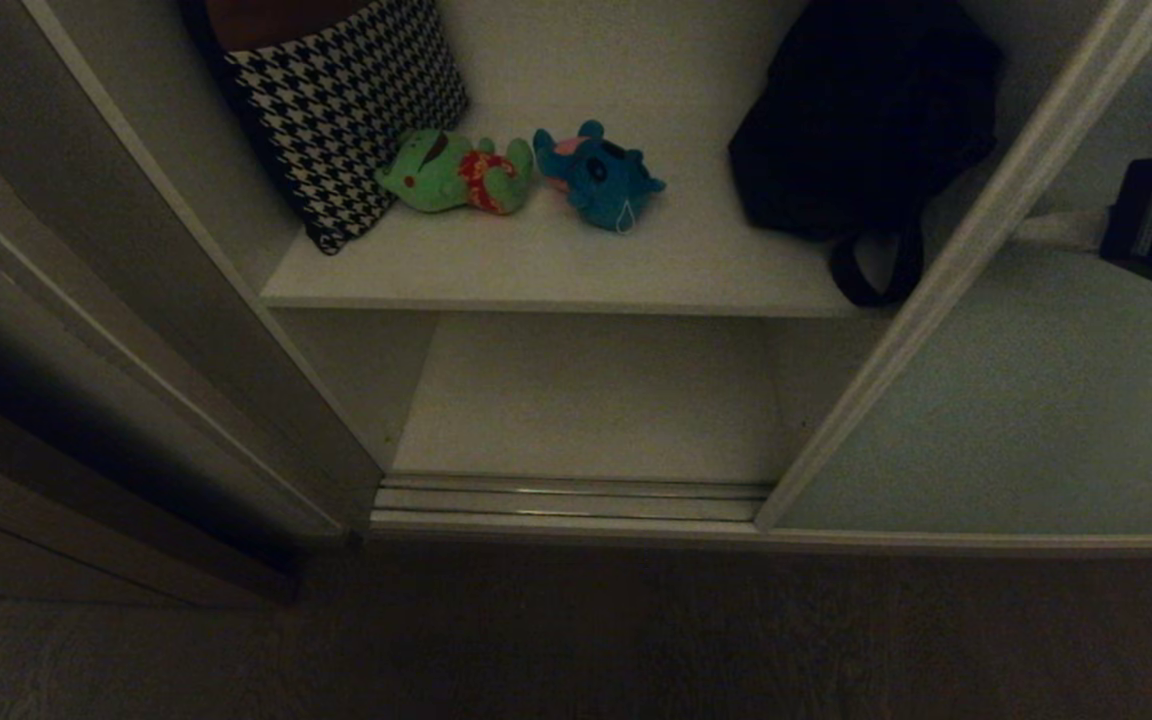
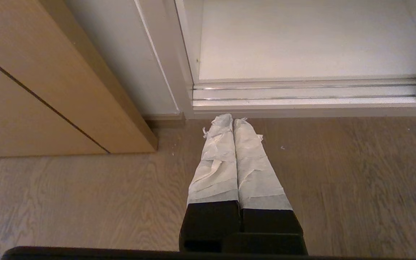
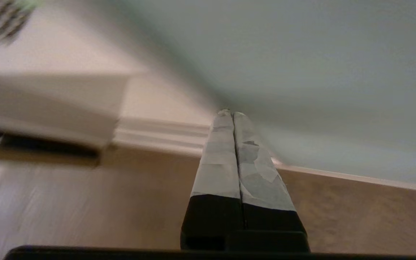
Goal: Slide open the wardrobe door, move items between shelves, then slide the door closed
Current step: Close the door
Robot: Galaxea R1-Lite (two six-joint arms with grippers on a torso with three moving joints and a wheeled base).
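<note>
While toys point(image 1: 526, 175) show overhead, wrists miss them.

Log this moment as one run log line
door: slid open | green toy, blue toy: upper shelf | left gripper: shut, empty, parked | right gripper: shut, empty, by door

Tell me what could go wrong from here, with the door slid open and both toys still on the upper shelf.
1. The right claw is shut, tips at the sliding wardrobe door; swinging in, it could clip the door's frame edge.
2. The green plush toy and blue plush toy lie close together, so grabbing one may nudge the other.
3. The black bag's strap overhangs the upper shelf and could snag.
</note>
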